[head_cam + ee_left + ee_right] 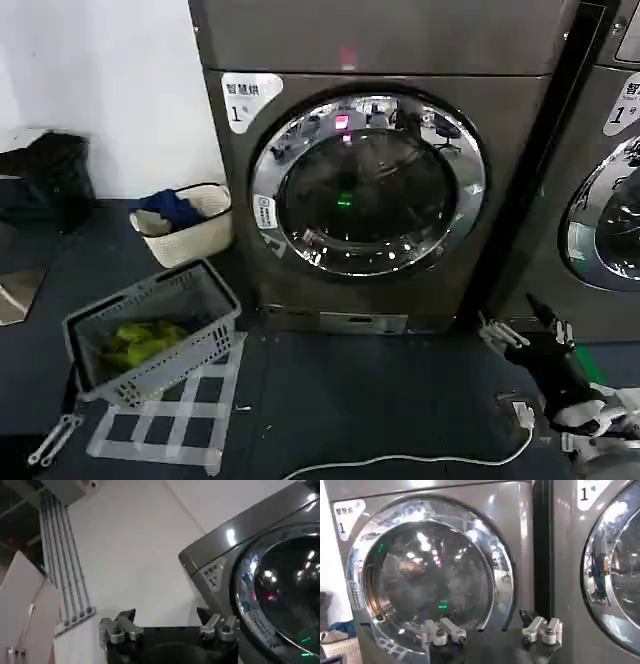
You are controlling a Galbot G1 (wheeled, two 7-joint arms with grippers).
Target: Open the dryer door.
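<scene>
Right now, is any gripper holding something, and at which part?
Nothing is held. The right gripper sits low beside the dryer door, fingers open and empty. The left gripper is open and empty too.

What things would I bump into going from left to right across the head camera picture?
Grey plastic basket holding green items → white woven basket with blue cloth → chrome-ringed round dryer door → right end effector → neighbouring machine's chrome-ringed door.

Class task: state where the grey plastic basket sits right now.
In the head view the grey basket sits on the dark floor at lower left, just below the white basket and left of the dryer door.
</scene>
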